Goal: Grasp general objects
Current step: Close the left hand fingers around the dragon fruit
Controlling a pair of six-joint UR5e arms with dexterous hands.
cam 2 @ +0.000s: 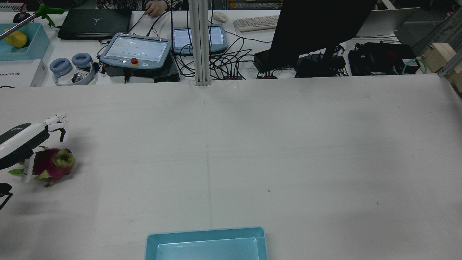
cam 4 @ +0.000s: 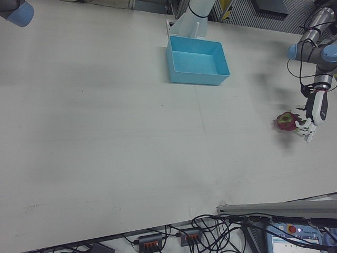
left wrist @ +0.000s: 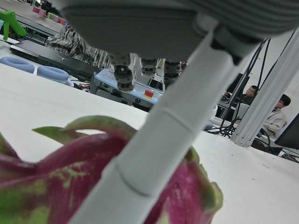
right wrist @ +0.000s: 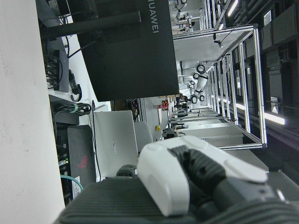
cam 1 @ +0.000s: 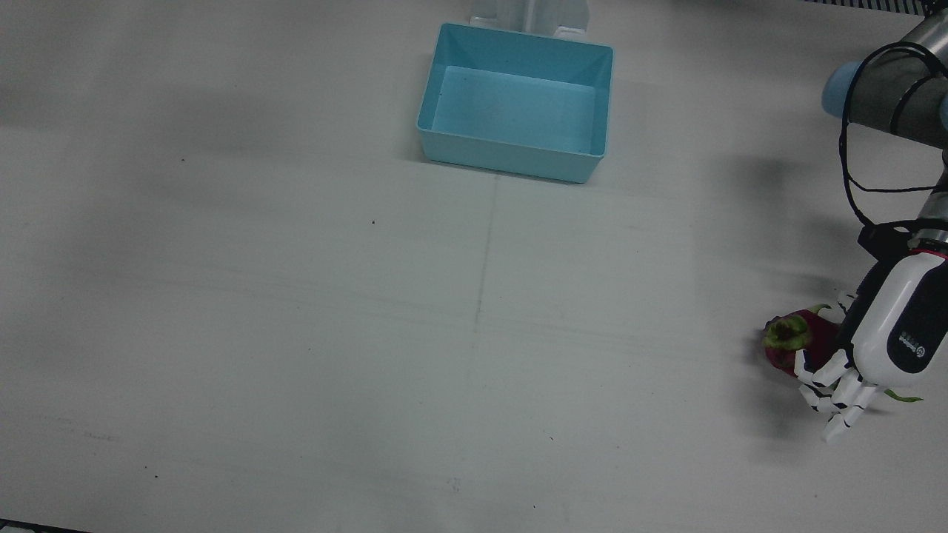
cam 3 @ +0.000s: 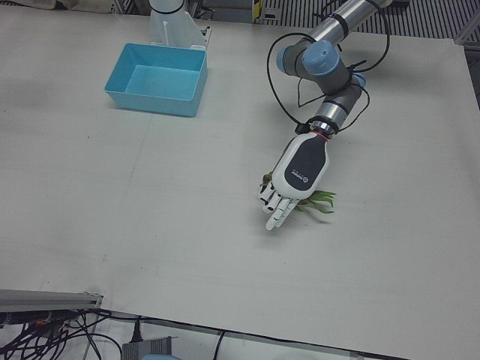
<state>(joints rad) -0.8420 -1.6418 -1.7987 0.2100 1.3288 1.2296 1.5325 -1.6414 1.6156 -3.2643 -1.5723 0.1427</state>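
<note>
A magenta dragon fruit [cam 1: 789, 340] with green scales lies on the white table near the edge on my left arm's side. My left hand [cam 1: 874, 348] hovers just over it, palm down, fingers stretched out and apart, holding nothing. In the rear view the thumb hangs beside the fruit [cam 2: 54, 164] under the hand [cam 2: 25, 139]. The left hand view shows the fruit [left wrist: 70, 168] close below the thumb [left wrist: 163, 135]. The left-front view hides most of the fruit beneath the hand [cam 3: 296, 176]. My right hand [right wrist: 196, 177] shows only in its own view, its fingers' stance unclear.
A light blue bin [cam 1: 511, 159] with nothing in it stands at the table's middle, near the pedestals. Behind the far edge is a desk with teach pendants [cam 2: 135, 50], a black monitor [cam 2: 317, 29], cables and headphones. Seated people [left wrist: 275, 121] appear in the background.
</note>
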